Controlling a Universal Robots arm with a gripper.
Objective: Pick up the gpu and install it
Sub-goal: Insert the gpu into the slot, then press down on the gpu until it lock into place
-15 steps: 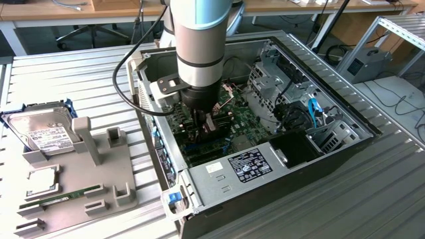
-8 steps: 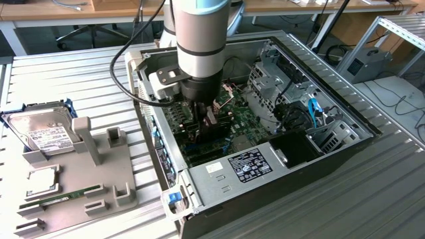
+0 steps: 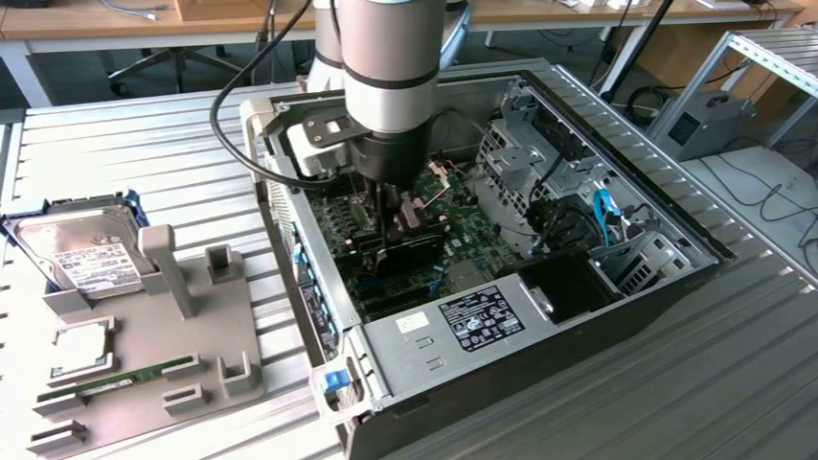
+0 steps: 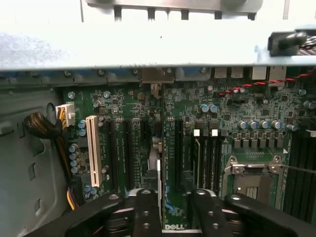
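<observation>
On the exterior view's left, a grey holder tray [image 3: 192, 355] lies on the slatted table [image 3: 153, 153]. It carries a silver hard drive [image 3: 87, 257] with a white label, a square chip [image 3: 79, 347] and a narrow green memory stick [image 3: 122, 376].

In the middle stands the open computer case [image 3: 511, 287], its motherboard [image 3: 397, 249] exposed. The arm [image 3: 390, 67] reaches straight down into it. Below the gripper [image 3: 398, 222] the gpu [image 3: 412, 257] stands on edge over the board, a dark card whose long axis runs from the rear wall of the case towards the front.

In the wrist view the card's thin top edge [image 4: 160, 163] runs straight away from the camera between the black expansion slots, ending at a metal bracket [image 4: 154, 79] by the case wall. The two black fingers [image 4: 147, 207] flank that edge closely; whether they actually clamp it I cannot tell.

Further right sits the open processor socket [image 4: 254, 180].
</observation>
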